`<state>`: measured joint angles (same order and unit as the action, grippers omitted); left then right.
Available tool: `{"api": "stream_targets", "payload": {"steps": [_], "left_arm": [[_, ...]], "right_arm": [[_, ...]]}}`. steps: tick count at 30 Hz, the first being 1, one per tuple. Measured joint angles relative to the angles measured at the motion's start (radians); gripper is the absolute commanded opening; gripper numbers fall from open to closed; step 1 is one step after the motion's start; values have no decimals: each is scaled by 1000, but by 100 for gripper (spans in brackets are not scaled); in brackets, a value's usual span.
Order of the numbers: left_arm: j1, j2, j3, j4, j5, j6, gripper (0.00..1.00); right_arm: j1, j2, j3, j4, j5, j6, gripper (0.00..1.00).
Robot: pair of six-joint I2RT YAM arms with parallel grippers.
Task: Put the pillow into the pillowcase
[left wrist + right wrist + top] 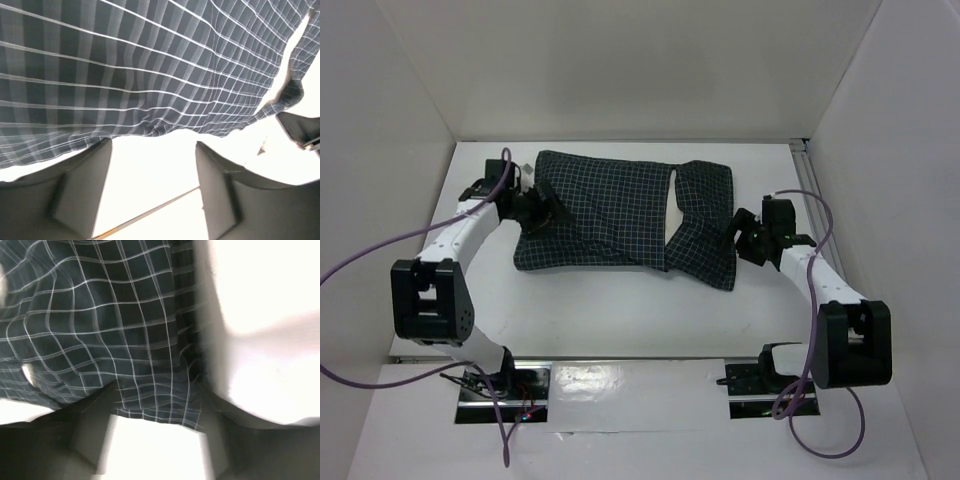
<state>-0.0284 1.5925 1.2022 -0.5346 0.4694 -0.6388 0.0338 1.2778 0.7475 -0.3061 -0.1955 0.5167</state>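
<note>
The pillowcase (610, 215), dark with a fine white check, lies flat and bulging across the middle of the table. A narrow slit in it shows a cream strip of the pillow (673, 212); the remainder of the pillow is hidden inside. My left gripper (542, 212) is at the pillowcase's left edge. In the left wrist view it (152, 145) is open and empty, with the cloth edge (150, 75) just beyond its tips. My right gripper (745, 238) is at the pillowcase's right edge. In the right wrist view it (157, 405) is open, with the cloth's hem (150, 405) lying between its tips.
White walls (620, 60) close in the table at the back and both sides. A metal rail (807, 175) runs along the right wall. Purple cables (380, 250) loop off both arms. Bare white tabletop (620, 320) lies between the pillowcase and the arm bases.
</note>
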Motion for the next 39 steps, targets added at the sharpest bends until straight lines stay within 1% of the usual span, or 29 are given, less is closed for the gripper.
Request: {"api": "stream_targets", "payload": {"steps": [1, 5, 9, 12, 13, 16, 21, 24, 25, 26, 27, 29, 30, 31, 36, 37, 39], "left_arm": [[14, -15, -4, -10, -6, 8, 90], [93, -124, -77, -27, -58, 6, 90], [200, -234, -158, -67, -180, -25, 91], [272, -274, -234, -64, -245, -60, 99], [289, -277, -264, -63, -262, -72, 100], [301, -249, -324, -54, -292, -96, 100], [301, -148, -365, 42, -288, -103, 99], [298, -107, -370, 103, -278, -111, 89], [297, -100, -370, 119, -274, -119, 83], [294, -93, -370, 137, -272, -127, 69], [291, -88, -370, 150, -269, -135, 58], [286, -82, -370, 176, -262, -149, 32], [284, -80, -370, 186, -260, -154, 5], [281, -79, -370, 192, -258, -161, 0], [279, -80, -365, 204, -253, -155, 0], [279, -82, -364, 204, -250, -155, 0], [279, -92, -364, 202, -243, -154, 0]], "right_arm": [[-3, 1, -8, -2, 1, 1, 87], [-19, -5, -44, -2, -2, -4, 96], [-47, -44, -83, -8, -3, -1, 99], [-62, -94, -108, -13, -4, 3, 99], [-65, -108, -114, -14, -5, 5, 99], [-66, -126, -121, -24, -13, 6, 99], [-66, -150, -157, -24, -44, 6, 99], [-66, -151, -191, -23, -76, 15, 99], [-66, -153, -207, -22, -87, 19, 99], [-66, -156, -222, -21, -98, 23, 99], [-66, -158, -237, -21, -108, 27, 99], [-66, -161, -261, -20, -126, 37, 99], [-66, -163, -271, -18, -134, 40, 99], [-66, -165, -279, -17, -138, 42, 99], [-66, -173, -306, 7, -153, 45, 98], [-66, -173, -315, 23, -156, 48, 91], [-66, -171, -328, 59, -163, 55, 83]]}}
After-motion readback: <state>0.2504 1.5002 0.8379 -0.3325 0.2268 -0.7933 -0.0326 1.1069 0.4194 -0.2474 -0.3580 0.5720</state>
